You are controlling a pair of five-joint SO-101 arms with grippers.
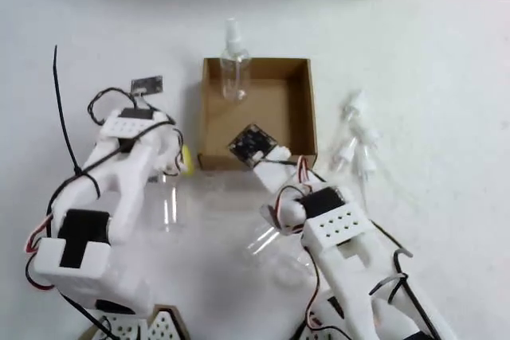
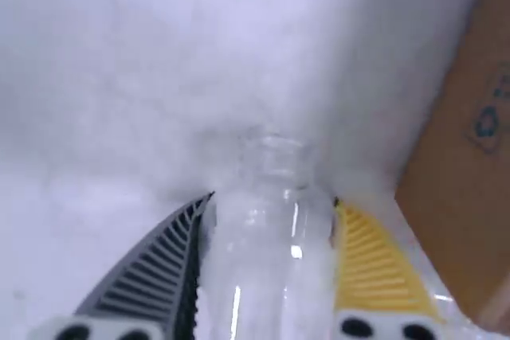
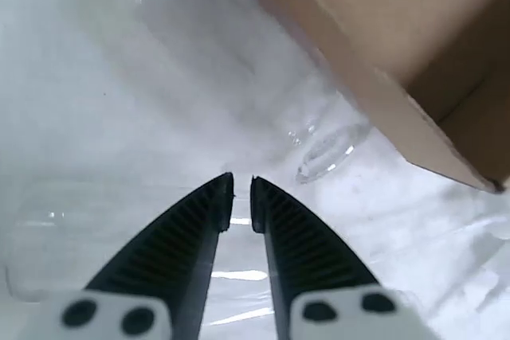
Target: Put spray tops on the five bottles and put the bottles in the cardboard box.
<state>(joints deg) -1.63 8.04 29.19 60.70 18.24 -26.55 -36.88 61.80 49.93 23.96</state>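
Clear uncapped plastic bottle (image 2: 271, 276) is being clamped by the left gripper (image 2: 273, 201) just off the near-left corner of the brown open-topped cardboard box (image 1: 310, 109). The jaws are being pressed onto its body, with the grey finger (image 2: 159, 276) on one flank and the yellow finger (image 2: 370, 268) on the other. The threaded neck is being left exposed beyond the fingertips, probably so a top can be fitted by the other arm. The right gripper (image 3: 241, 189) is being held low over the white table (image 1: 430, 53) just in front of the box's near wall, jaws all but closed, a sliver of gap, nothing being gripped. Loose clear bottles (image 1: 267, 238) are lying below it. White spray tops (image 1: 356, 139) are being kept in a cluster just right of the box, so a fetch by the free arm is judged to be needed. One capped clear bottle (image 1: 233, 69) is leaning inside the box at its far wall; roughly one of five is being counted as done. A small bluish printed mark (image 2: 488, 121) is being shown on the box's outer wall; no writing is being made out.
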